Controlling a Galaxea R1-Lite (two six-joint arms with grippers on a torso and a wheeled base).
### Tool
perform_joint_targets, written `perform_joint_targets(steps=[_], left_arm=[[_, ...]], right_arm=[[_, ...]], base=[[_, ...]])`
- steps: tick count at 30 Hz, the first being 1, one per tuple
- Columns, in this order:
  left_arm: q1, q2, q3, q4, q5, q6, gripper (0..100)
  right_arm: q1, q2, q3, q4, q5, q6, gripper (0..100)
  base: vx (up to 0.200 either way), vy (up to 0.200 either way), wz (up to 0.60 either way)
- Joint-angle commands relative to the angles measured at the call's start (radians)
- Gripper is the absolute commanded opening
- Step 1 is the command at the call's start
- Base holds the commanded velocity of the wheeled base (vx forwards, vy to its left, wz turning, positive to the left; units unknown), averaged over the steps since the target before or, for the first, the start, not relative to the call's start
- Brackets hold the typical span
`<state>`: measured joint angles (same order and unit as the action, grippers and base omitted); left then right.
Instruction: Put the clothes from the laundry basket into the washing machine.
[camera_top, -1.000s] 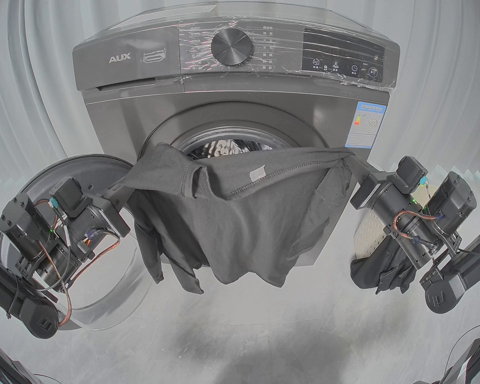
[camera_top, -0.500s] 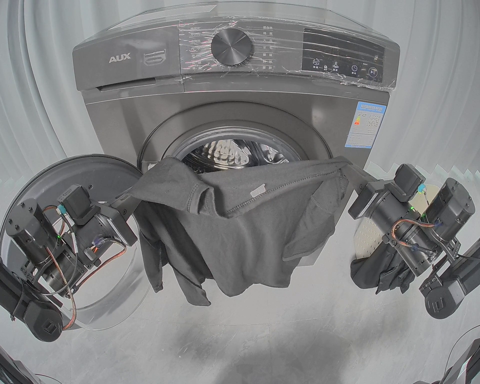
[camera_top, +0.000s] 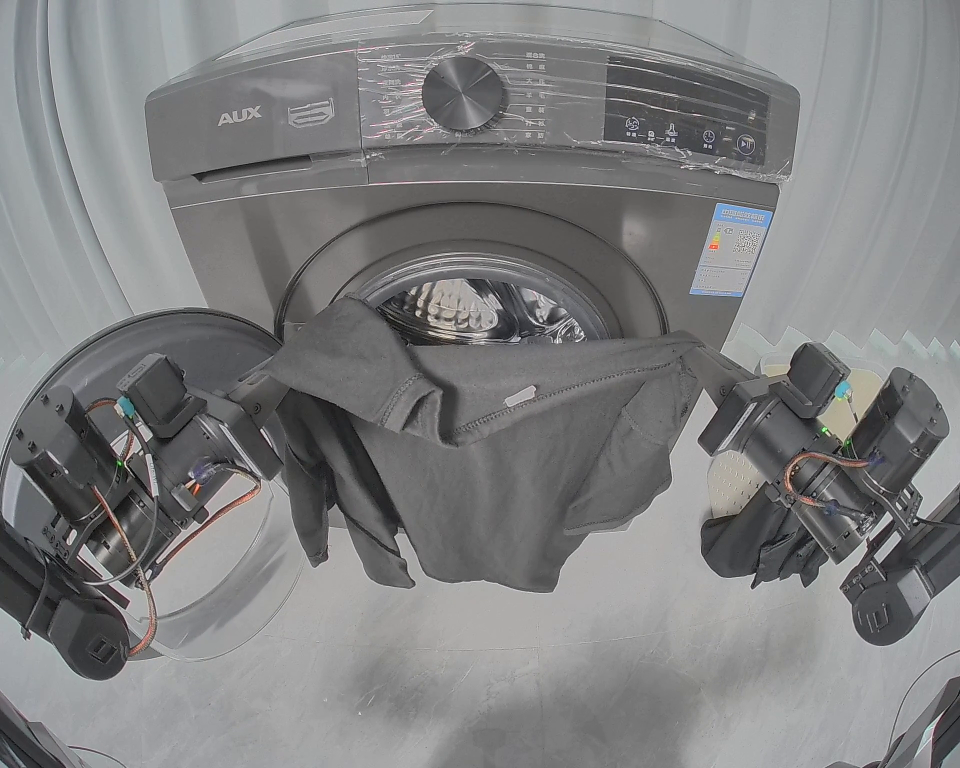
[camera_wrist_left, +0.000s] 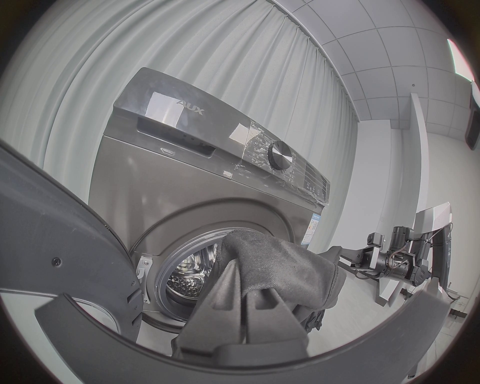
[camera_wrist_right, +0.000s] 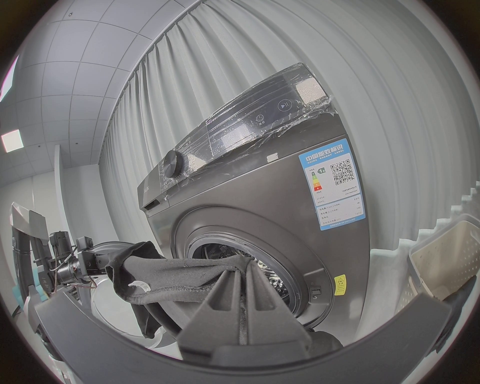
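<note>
Currently the dark shirt (camera_top: 480, 450) hangs spread before the open drum (camera_top: 470, 308) of the washing machine (camera_top: 250, 230), with the left gripper (camera_top: 268, 380) and right gripper (camera_top: 706, 362) each clenched on a top corner. I hold it wide and level with the opening, I judge, so it feeds in without bunching on the rim.

Left pincer (camera_top: 266, 384), right pincer (camera_top: 706, 359): both clenched, wide apart.

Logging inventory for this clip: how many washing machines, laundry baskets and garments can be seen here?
Washing machine: 1
Laundry basket: 1
Dark garments: 2, the grey shirt held up at the door opening and a dark bundle draped over the basket
Total: 4
</note>
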<state>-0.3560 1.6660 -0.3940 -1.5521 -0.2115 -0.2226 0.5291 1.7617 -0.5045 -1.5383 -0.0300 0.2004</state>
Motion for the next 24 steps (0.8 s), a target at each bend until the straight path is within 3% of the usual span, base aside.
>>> perform_joint_targets(steps=[1,2,8,14,20,24], left_arm=[[-0.001,-0.018,-0.003,0.0,0.0,-0.003,0],[-0.001,-0.025,-0.006,0.0,-0.002,-0.003,0],[-0.003,0.003,-0.081,0.004,-0.009,-0.004,0],[-0.047,0.021,-0.109,0.006,0.0,-0.004,0],[-0.106,0.051,-0.137,0.029,0.003,-0.001,0],[-0.163,0.097,-0.184,0.04,0.006,0.005,0]], right_arm=[[0.002,0.001,0.011,0.0,-0.001,0.002,0],[0.002,-0.001,0.02,0.0,-0.002,0.002,100],[0.003,0.009,0.184,0.001,0.01,-0.004,100],[-0.008,0.01,0.285,0.001,0.13,-0.004,100],[0.003,0.059,0.265,0.0,0.144,-0.01,100],[0.009,0.156,0.179,0.0,0.139,-0.044,100]], base=[[0.0,0.0,0.0],[0.0,0.0,0.0],[0.0,0.0,0.0],[0.0,0.0,0.0],[0.0,0.0,0.0],[0.0,0.0,0.0]])
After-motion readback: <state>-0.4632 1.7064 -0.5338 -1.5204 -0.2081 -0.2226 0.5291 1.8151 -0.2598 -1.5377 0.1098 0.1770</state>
